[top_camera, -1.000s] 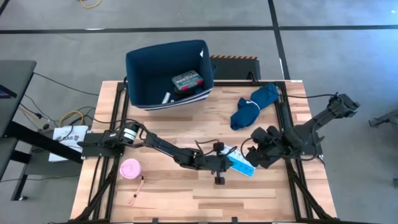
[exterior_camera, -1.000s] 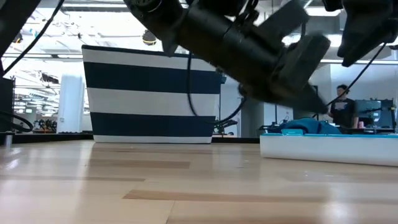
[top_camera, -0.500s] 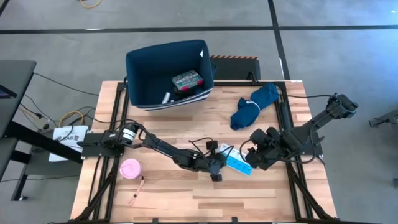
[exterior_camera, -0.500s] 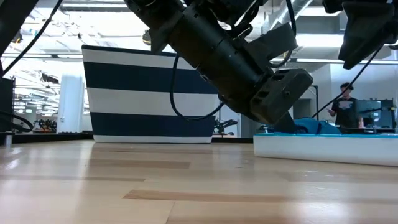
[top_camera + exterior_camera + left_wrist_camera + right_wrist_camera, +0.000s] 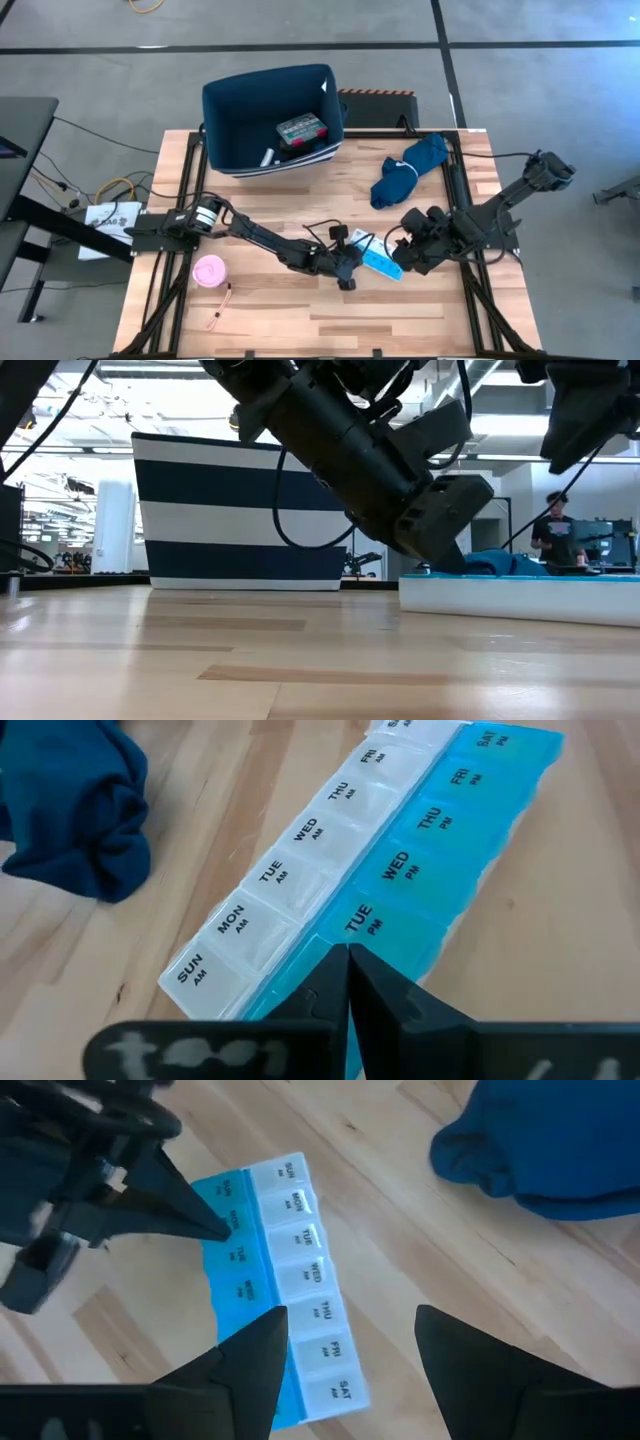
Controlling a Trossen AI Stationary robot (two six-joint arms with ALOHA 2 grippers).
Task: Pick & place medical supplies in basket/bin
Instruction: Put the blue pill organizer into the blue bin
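Left claw (image 5: 349, 268): fingers pressed together — tips against the blue side of the pill organizer (image 5: 380, 264)
Right claw (image 5: 397, 262): spread apart, hovering over the organizer
Pill organizer: flat on the counter (image 5: 270, 310), near the blue cloth (image 5: 405, 168)
Bin (image 5: 245, 105): far counter edge — holding a teal-green box (image 5: 302, 128)

The pill organiser (image 5: 395, 870) is half frosted white and half clear turquoise, with black day lettering on each lid (SUN to SAT, AM on the white row, PM on the blue). The crumpled cloth (image 5: 408, 168) is deep teal-blue. The bin (image 5: 262, 102) is dark navy inside, while its outer wall (image 5: 240, 510) shows broad navy and white horizontal stripes. A teal-green box (image 5: 302, 128) lies in it. The round roll (image 5: 209, 270) is pink, the table (image 5: 270, 310) pale wood planks, both arms black
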